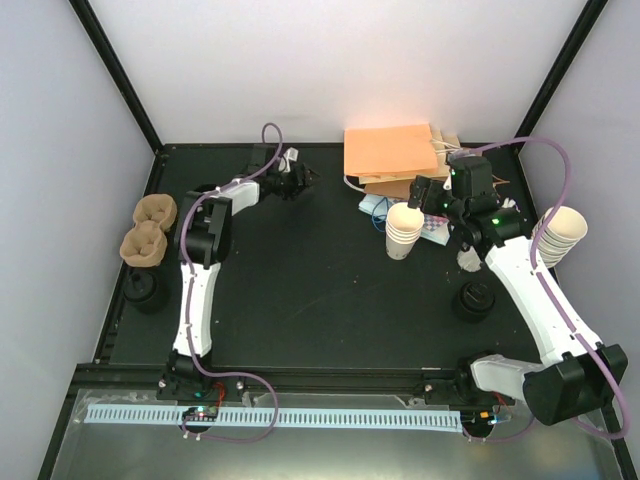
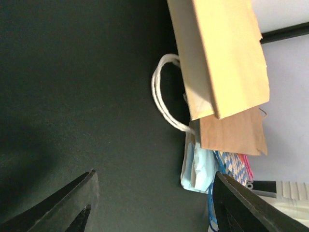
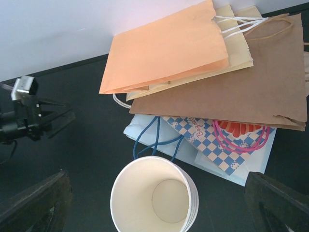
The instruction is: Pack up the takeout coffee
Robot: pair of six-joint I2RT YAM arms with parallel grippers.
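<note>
Black tabletop (image 1: pixel 320 300) is lying between plain white walls. Over its far middle, the left gripper (image 2: pixel 154 181) is holding its two black fingers wide apart, with nothing between them and only bare table below. The right gripper (image 3: pixel 157 176) is holding its fingers wide too and gripping nothing. It is hanging right above a stack of lidless cream paper cups (image 3: pixel 154 198).

That stack is standing just beside a pile of flat bags at the far side of the table. An orange paper bag (image 3: pixel 164 48) is lying on top, then a cream paper bag (image 3: pixel 239 53), a brown paper bag (image 3: pixel 231 92) and a pale blue bag (image 3: pixel 142 129) at the bottom.

A second stack of cream cups (image 1: pixel 560 235) is sitting by the right edge. A brown pulp cup tray is lying by the left edge. A black round thing (image 1: pixel 150 290) is standing near the tray. Another black round thing (image 1: pixel 473 300) is standing near the right arm. Both are too dark to tell whether either is the small cream-white paper cup with a black round lid, so I cannot tell where it is.
</note>
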